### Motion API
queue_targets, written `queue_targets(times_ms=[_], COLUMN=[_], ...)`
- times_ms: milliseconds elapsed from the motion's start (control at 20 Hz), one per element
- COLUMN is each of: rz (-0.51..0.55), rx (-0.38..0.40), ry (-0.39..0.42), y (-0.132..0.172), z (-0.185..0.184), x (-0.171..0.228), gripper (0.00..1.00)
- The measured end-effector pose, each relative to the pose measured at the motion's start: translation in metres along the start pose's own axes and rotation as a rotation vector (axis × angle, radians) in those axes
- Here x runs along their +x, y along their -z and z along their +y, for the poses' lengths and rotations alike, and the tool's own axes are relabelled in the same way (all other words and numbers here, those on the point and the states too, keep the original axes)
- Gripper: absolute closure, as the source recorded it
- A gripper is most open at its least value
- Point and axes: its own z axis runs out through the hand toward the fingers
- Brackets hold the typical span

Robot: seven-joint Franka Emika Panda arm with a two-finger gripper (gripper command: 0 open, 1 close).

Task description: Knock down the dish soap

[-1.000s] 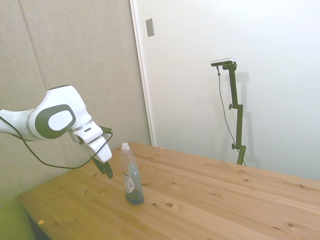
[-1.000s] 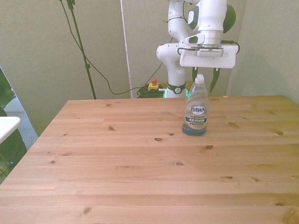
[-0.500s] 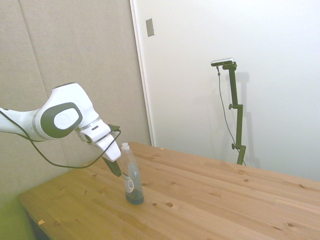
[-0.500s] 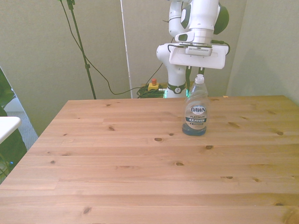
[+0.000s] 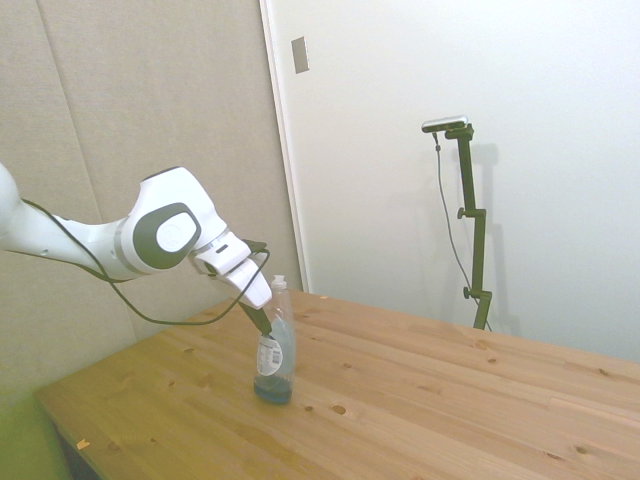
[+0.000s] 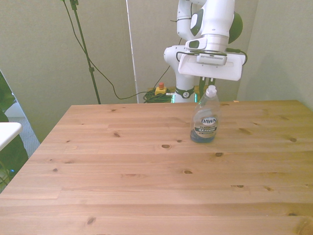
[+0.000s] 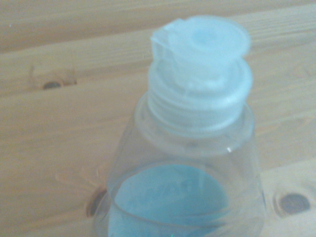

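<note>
Bottle [image 5: 274, 343] tilts near table's [image 6: 146, 186] far edge, my claw [image 5: 262, 322] pressed behind its upper body; can't tell finger gap. Risk: push slips off the curved neck, bottle rocks back upright or skids instead of toppling

Clear dish soap [image 5: 273, 345] with white cap, blue liquid, on knotty tan table [image 6: 146, 186].

Dish soap [image 7: 190, 163], seemingly over table [image 7: 59, 123]
</note>
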Motion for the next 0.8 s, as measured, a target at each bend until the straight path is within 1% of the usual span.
queue_targets(times_ms=[400, 800], rz=[0.049, 0.091], rx=[0.046, 0.064], ry=[-0.049, -0.116], y=[-0.03, -0.062], z=[-0.068, -0.11], x=[0.034, 0.086], gripper=[1.0, 1.0])
